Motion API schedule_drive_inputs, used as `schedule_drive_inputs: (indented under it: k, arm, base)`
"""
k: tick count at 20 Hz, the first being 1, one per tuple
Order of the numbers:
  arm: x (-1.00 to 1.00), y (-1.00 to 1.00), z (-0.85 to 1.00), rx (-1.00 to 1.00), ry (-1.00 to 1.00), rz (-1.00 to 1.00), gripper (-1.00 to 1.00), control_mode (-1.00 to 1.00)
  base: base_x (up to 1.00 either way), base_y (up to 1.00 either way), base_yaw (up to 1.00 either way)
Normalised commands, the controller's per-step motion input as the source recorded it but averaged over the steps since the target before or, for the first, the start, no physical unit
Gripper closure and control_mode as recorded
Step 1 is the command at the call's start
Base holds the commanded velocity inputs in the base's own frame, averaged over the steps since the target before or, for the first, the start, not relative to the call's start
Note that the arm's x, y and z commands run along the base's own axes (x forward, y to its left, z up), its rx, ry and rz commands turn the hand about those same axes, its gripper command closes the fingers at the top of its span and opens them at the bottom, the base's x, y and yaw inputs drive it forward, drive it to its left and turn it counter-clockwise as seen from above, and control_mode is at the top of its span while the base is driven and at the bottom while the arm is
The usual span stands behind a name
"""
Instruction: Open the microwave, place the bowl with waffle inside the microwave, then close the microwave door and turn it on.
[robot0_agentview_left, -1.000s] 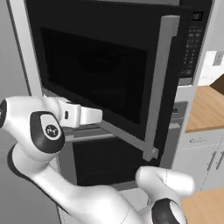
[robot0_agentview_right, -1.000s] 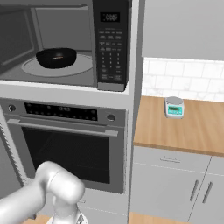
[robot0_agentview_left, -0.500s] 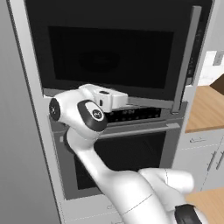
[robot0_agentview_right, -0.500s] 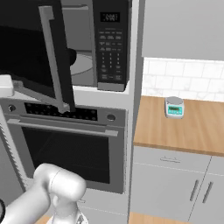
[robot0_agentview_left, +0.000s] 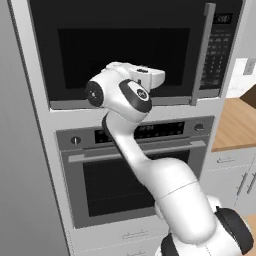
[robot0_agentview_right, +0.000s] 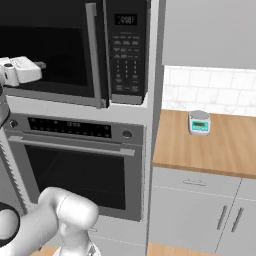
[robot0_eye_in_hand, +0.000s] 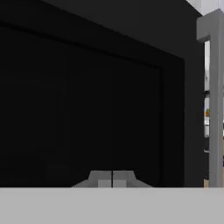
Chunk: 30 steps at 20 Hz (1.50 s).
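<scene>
The microwave (robot0_agentview_left: 125, 50) is built in above the oven. The microwave door (robot0_agentview_left: 120, 55) stands shut or very nearly so, its grey bar handle (robot0_agentview_left: 202, 55) upright beside the keypad (robot0_agentview_right: 125, 55). My gripper (robot0_agentview_left: 161, 76) is at the lower part of the door window, fingertips against the dark glass. From the right base view, the gripper (robot0_agentview_right: 42, 65) points at the door, left of the handle (robot0_agentview_right: 92, 55). In the hand view the fingertips (robot0_eye_in_hand: 112, 178) are together, shut on nothing, with the handle (robot0_eye_in_hand: 214, 100) at the right. The bowl and waffle are hidden behind the door.
Below the microwave is the oven (robot0_agentview_right: 75, 165) with a horizontal handle and knobs. A wooden counter (robot0_agentview_right: 210, 145) to the right carries a small grey scale (robot0_agentview_right: 199, 122). White cabinets (robot0_agentview_right: 200, 215) sit under it.
The microwave door swung from wide open to shut, pushed by my arm moving toward the oven wall. The bowl, visible inside a second ago, is now covered by the door.
</scene>
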Motion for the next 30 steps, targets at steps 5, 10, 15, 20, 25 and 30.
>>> schedule_drive_inputs:
  k: [5,10,15,20,25,30]
  arm:
    - [0.97,-0.28,0.09,0.03,0.15,0.39,1.0,-1.0]
    - [1.0,-0.04,-0.6,0.01,0.16,0.5,1.0,-1.0]
    - [0.96,-0.15,-0.5,0.05,0.19,0.32,1.0,-1.0]
    - [0.3,-0.38,-0.23,0.06,0.09,0.17,1.0,-1.0]
    - [-0.92,-0.29,0.06,0.02,0.1,0.25,1.0,-1.0]
    - [-1.0,-0.63,0.16,0.17,0.14,0.15,1.0,-1.0]
  base:
    - [0.0,0.0,0.0]
    - [0.0,0.0,0.0]
    - [0.0,0.0,0.0]
    - [0.0,0.0,0.0]
    - [0.0,0.0,0.0]
    - [0.0,0.0,0.0]
